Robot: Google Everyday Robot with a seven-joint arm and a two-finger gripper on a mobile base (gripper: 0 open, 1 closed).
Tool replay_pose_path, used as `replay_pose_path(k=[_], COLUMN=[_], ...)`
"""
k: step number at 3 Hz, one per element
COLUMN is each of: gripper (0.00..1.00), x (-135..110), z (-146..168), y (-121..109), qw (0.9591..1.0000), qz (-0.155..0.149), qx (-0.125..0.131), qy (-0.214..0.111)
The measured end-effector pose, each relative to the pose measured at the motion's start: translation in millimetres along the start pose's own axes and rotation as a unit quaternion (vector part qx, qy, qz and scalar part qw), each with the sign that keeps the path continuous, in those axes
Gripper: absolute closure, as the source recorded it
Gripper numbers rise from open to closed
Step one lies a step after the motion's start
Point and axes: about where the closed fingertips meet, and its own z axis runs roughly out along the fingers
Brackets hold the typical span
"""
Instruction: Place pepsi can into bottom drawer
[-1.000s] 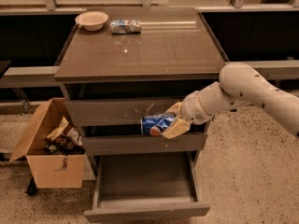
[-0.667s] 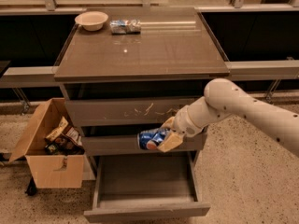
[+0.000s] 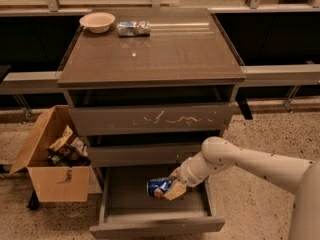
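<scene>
Bottom drawer [image 3: 156, 226] stands pulled open. Your tool [image 3: 167, 189] hangs inside it, clamped round the pepsi can [image 3: 155, 187], which lies sideways. Release it like that and the can may roll against the drawer's front wall.

The blue pepsi can [image 3: 157, 187], marked red and white, is clasped in the beige-fingered gripper [image 3: 169, 189] inside the open grey-brown bottom drawer [image 3: 155, 227]. White scratches streak the top drawer front [image 3: 150, 119]. The arm [image 3: 245, 160] is white with dark specks.
</scene>
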Motion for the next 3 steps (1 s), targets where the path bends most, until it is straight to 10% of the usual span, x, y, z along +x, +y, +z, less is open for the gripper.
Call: replay_pose_path(k=[3], gripper=[1.0], x=[34.0], z=[46.6], y=[-7.0], qw=[0.9996], qz=[0.025], qx=[-0.011], qy=[0.003])
